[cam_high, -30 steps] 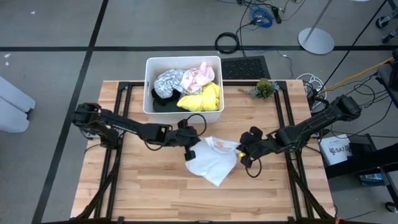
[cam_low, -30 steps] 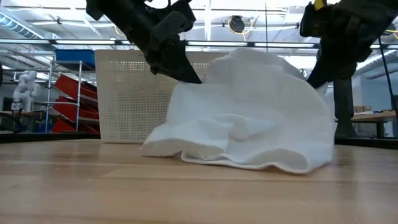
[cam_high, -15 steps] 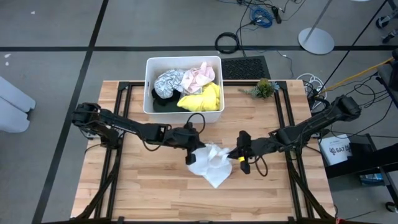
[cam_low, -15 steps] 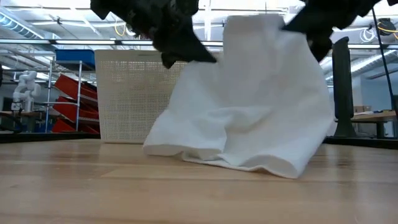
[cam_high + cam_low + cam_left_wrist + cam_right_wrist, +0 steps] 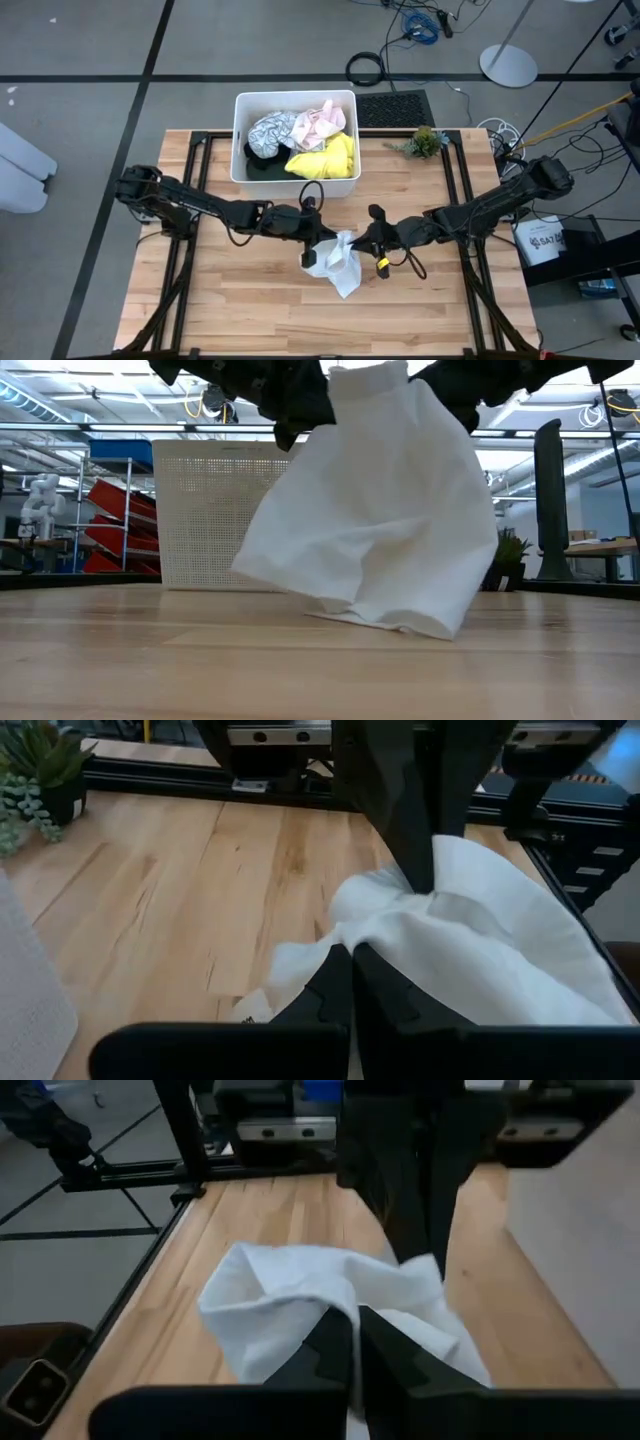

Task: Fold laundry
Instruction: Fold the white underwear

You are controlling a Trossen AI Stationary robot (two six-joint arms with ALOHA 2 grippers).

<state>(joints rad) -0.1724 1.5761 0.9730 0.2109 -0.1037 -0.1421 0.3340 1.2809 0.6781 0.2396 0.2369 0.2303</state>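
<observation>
While the white bin [image 5: 296,137] sits at the far side of the bench [image 5: 230,300], holding a grey-patterned, a pink, a yellow and a dark garment, a white garment [image 5: 335,262] hangs bunched near the bench's middle, its lower hem touching the wood. The left hand [image 5: 318,238] pinches its left top corner. The right hand [image 5: 362,240], close beside, pinches the right top corner.

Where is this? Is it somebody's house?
Probably not a house. It looks like a robot lab or workshop: cables lie on the grey floor, red storage bins sit on shelving, and another small white robot stands behind.
</observation>
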